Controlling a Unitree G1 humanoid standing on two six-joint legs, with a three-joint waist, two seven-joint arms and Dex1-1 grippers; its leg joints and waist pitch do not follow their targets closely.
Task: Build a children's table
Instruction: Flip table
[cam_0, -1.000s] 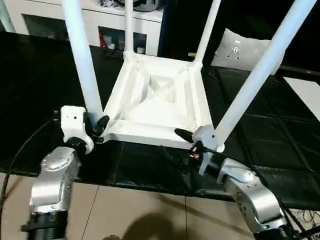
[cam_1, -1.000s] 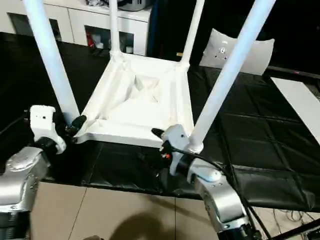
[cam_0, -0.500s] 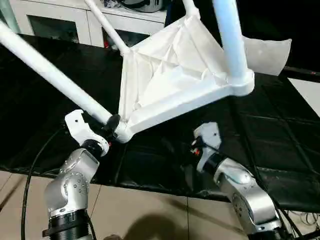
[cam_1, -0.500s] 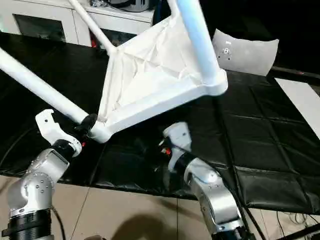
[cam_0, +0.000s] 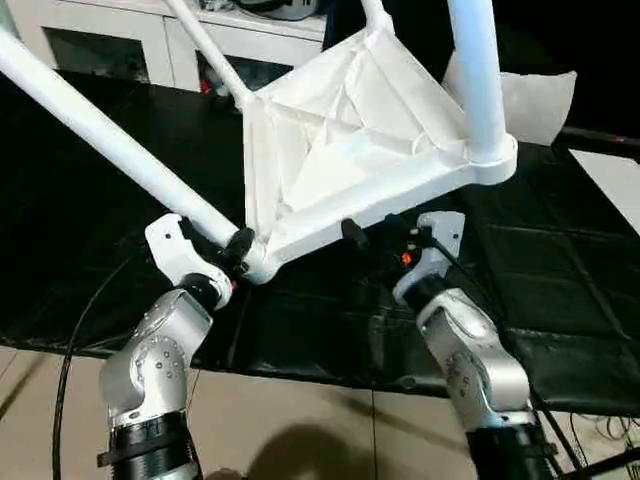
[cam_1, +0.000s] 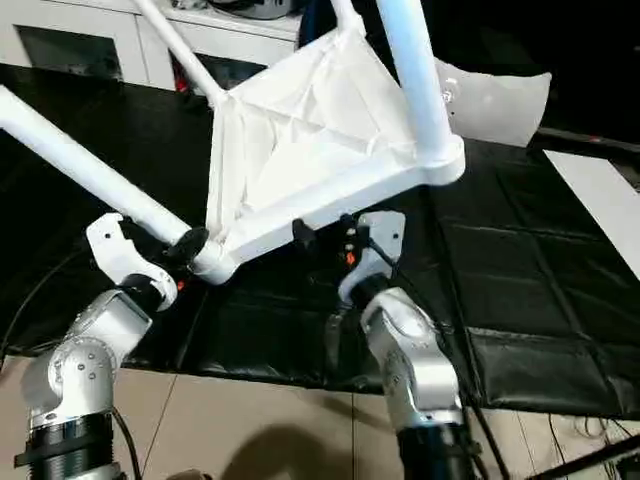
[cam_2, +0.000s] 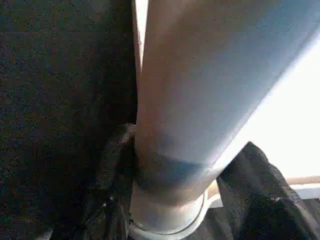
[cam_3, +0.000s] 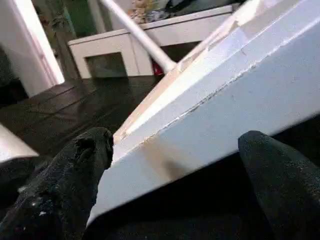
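The white children's table top (cam_0: 340, 120) is upside down and tipped up toward my left, with its ribbed underside showing. Its legs are in their sockets. My left gripper (cam_0: 232, 250) is shut on the near-left leg (cam_0: 110, 140) just above its corner socket, and the black fingers (cam_2: 115, 200) wrap the tube (cam_2: 200, 100). The near-right leg (cam_0: 475, 70) rises from the raised corner. My right gripper (cam_0: 375, 232) is open at the top's near rim (cam_3: 225, 115). The rim runs slantwise across in front of its spread fingertips (cam_3: 75, 175).
The work lies on a black padded mat (cam_0: 560, 290) over a low bench, with tiled floor (cam_0: 300, 420) in front. A white cabinet (cam_0: 110, 40) stands behind on the left. A white cushion (cam_0: 530, 100) and a white board (cam_0: 615, 180) lie at the right.
The table has tipped from flat on the mat onto its left side, its right corner lifted. My right gripper left the near-right leg's base and rose to the near rim. My left gripper kept its hold.
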